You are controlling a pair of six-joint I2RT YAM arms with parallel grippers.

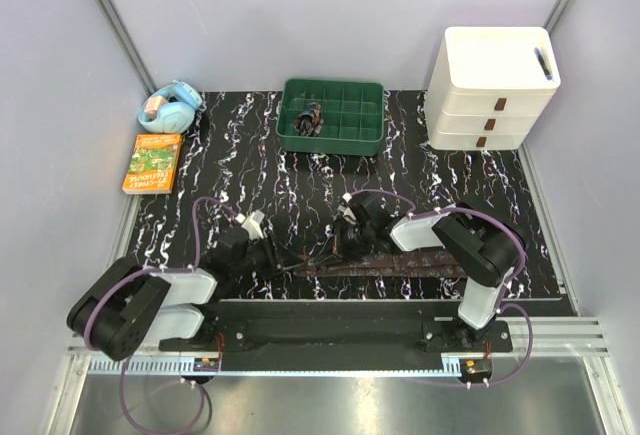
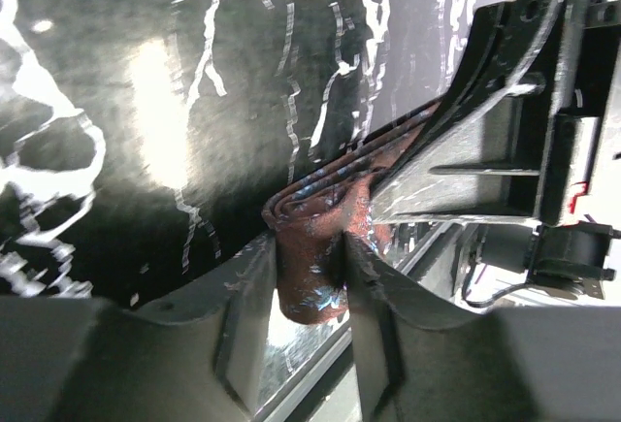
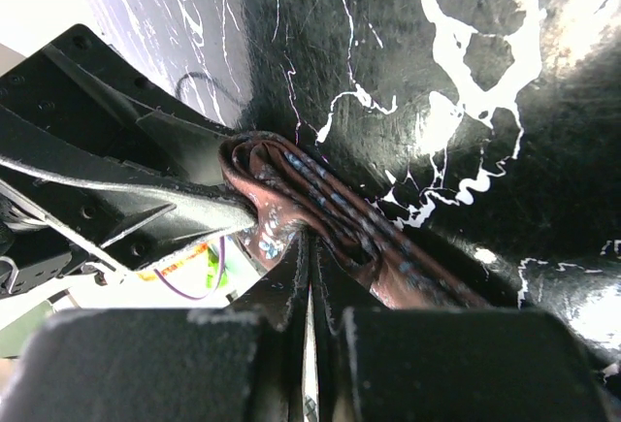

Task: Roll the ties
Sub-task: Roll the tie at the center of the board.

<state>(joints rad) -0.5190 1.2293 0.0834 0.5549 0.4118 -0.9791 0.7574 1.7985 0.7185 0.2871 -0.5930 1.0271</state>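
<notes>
On the black marbled table (image 1: 240, 145), your left fingers (image 2: 243, 315) pinched the rolled end of the tie (image 2: 310, 267), your right fingers (image 3: 281, 296) were shut against it; you needed even tension so no layer slipped.

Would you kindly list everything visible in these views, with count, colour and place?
tie: one, reddish brown with blue-grey pattern, near edge of the mat, between the arms
mat: one, black with white veins, on the table
tray: one, green, compartmented, back centre
dark bundle: one, in a tray compartment, too small to identify
drawer chest: one, white, back right
small blue item: one, on top of the chest
headphones: one pair, light blue, back left
book: one, orange and green, left of the mat
left hand: black, closed on the tie's folded end
right hand: black, closed on the tie
</notes>
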